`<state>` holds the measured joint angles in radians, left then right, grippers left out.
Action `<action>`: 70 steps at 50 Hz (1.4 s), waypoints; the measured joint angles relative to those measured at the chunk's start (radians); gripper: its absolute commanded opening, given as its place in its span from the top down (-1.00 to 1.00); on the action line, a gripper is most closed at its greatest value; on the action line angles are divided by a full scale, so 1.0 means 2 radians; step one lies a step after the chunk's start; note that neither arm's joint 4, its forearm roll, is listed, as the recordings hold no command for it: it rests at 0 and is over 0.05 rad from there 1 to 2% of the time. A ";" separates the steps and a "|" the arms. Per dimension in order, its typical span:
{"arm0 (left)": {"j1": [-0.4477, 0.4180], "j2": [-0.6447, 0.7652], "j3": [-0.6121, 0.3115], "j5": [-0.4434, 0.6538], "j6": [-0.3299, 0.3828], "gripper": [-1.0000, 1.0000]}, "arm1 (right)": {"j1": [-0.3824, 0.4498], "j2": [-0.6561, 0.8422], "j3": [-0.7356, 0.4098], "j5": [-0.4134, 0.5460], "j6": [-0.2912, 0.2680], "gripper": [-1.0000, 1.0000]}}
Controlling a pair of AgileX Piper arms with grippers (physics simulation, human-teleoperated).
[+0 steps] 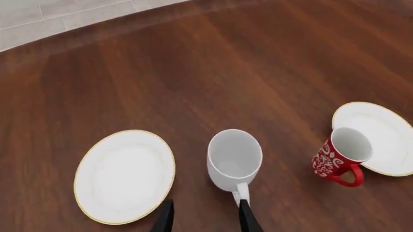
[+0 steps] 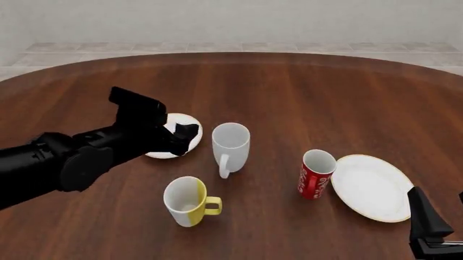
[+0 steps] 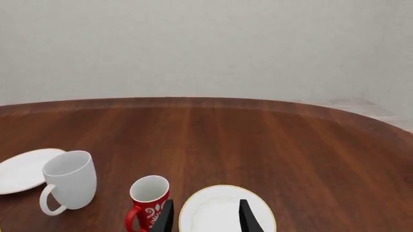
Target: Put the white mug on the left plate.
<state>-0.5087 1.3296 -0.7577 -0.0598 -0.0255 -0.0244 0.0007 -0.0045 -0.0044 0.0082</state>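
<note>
My left fingers point(image 1: 205, 218) hang apart, empty, above the table point(image 2: 304, 92), beside the left plate point(image 2: 190, 125); the white mug point(image 2: 231, 142) stands unmarked right of it; red mug point(image 2: 316, 174) lettering unreadable.

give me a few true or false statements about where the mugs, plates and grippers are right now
1. The tall plain white ceramic mug stands upright on the brown wooden table. True.
2. The white mug sits on the small round gold-rimmed white plate. False: it stands beside the plate, on the table.
3. The left gripper is shut on the white mug. False: it is open, holding nothing.
4. The red mug with white lettering stands next to the larger gold-rimmed white plate. True.
5. The white-and-yellow mug lies tipped over. False: it stands upright.
</note>
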 measured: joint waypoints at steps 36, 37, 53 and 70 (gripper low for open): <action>-0.039 0.088 -0.031 -0.025 -0.009 -1.00 | -0.003 0.000 0.000 0.000 0.004 -1.00; -0.040 0.090 -0.032 -0.026 -0.010 -1.00 | -0.003 0.000 0.000 0.000 0.004 -1.00; -0.048 0.122 -0.043 -0.033 -0.023 -1.00 | -0.004 0.000 0.000 0.000 0.005 -1.00; -0.051 0.158 -0.047 -0.043 -0.035 -1.00 | -0.006 0.000 0.001 -0.002 0.007 -1.00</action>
<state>-0.6107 1.6448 -0.8515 -0.1450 -0.0945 -0.0357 0.0007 -0.0020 -0.0083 0.0216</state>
